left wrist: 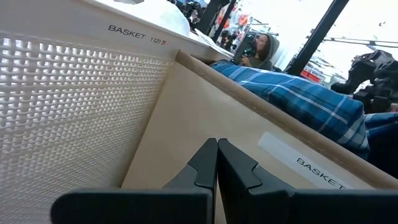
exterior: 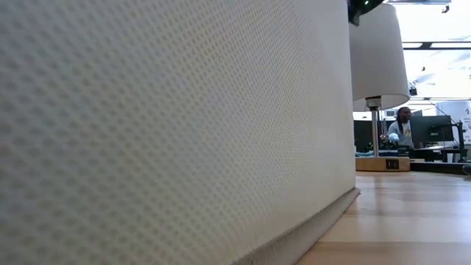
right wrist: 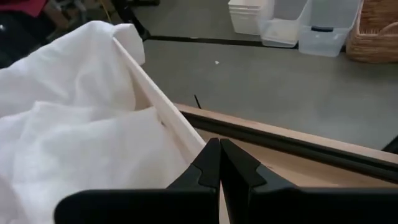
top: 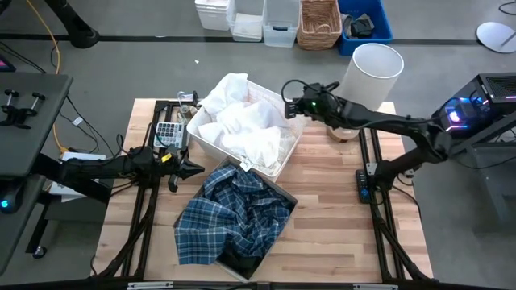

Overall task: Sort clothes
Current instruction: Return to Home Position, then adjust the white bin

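White garments (top: pixel 242 121) lie heaped in the white plastic bin (top: pixel 196 137) at the table's far middle, and they also show in the right wrist view (right wrist: pixel 74 130). The blue-and-white plaid shirt (top: pixel 234 213) fills the cardboard box (top: pixel 284 192) and spills over its near-left side. A dark cloth (top: pixel 242 262) shows under it at the box's near end. My left gripper (top: pixel 193 169) is shut and empty, low by the corner where the bin (left wrist: pixel 74 106) and the box (left wrist: pixel 205 118) meet. My right gripper (top: pixel 288 105) is shut and empty just above the bin's far-right rim (right wrist: pixel 163 112).
A white-shaded lamp (top: pixel 369 72) stands on the table's far right corner, behind my right arm, and it also shows in the low view (exterior: pixel 377 59). The bin's wall (exterior: pixel 162 125) fills most of the low view. Bare wood lies to the right of the box. Bins and a wicker basket stand on the floor beyond the table.
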Controlling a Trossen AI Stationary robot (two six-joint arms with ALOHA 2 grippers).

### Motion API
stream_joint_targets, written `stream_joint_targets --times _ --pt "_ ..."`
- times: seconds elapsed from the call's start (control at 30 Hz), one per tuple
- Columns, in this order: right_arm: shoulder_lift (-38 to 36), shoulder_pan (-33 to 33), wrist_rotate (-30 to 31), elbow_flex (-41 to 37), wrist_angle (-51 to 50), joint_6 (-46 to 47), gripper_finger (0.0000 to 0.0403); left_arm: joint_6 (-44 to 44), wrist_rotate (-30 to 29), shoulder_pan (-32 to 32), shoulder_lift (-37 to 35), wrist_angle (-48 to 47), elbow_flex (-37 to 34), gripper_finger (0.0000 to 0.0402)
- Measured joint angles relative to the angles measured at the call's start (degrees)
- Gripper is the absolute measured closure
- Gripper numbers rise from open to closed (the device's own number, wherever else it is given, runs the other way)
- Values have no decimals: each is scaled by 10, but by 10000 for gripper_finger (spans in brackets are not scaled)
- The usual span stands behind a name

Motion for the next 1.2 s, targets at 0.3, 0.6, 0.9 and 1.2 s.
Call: stream_joint_targets --times 0.3,0.6,0.9,1.2 --pt "15 -1 -30 1 -8 18 403 0 0 0 0 0 0 401" --pt "-38 57 -68 1 -125 17 403 0 0 0 0 0 0 401" --pt "-89 161 -94 0 -219 21 403 0 0 0 0 0 0 401" --pt "-220 273 -28 -1 -318 71 403 0 1 0 0 0 0 401"
